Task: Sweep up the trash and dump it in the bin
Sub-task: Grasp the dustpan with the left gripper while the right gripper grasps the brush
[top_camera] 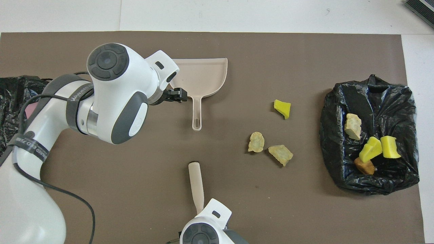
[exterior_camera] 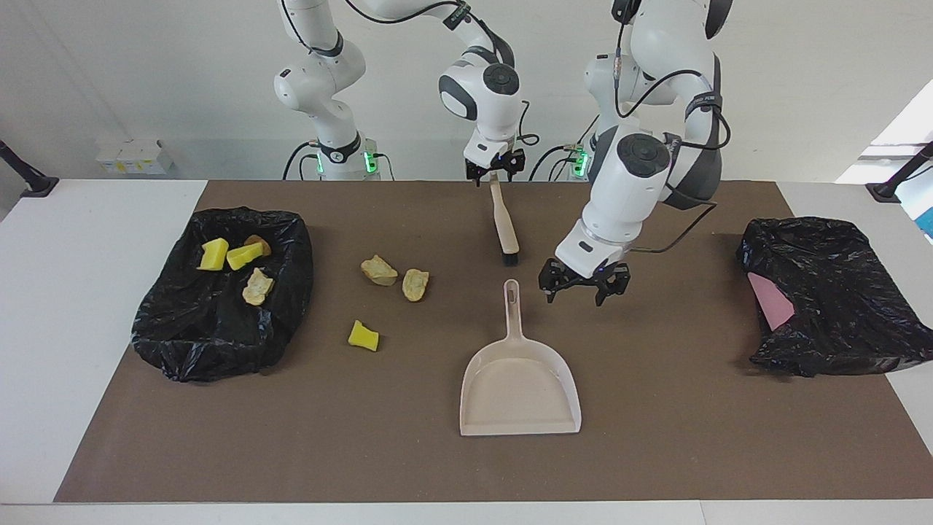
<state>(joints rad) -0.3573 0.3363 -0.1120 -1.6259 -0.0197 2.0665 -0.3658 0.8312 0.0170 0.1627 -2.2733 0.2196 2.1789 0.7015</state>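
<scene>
In the facing view, your left gripper (exterior_camera: 583,286) hovers with fingers spread and empty, just beside the handle of the beige plastic dustpan (exterior_camera: 519,394), placed to take it. Your right gripper (exterior_camera: 496,169) sits at the handle end of the beige, black-bristled hand brush (exterior_camera: 505,230); you cannot tell whether it grasps.

In the overhead view, three loose trash scraps (top_camera: 257,141) lie on the brown mat (top_camera: 135,189) between the dustpan and the black bag-lined bin (top_camera: 339,101), which holds four more. The stretch between them gives you sweeping room.

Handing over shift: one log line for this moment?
left gripper: open, beside dustpan handle | right gripper: at brush handle | scraps: three on mat, four in bag
</scene>
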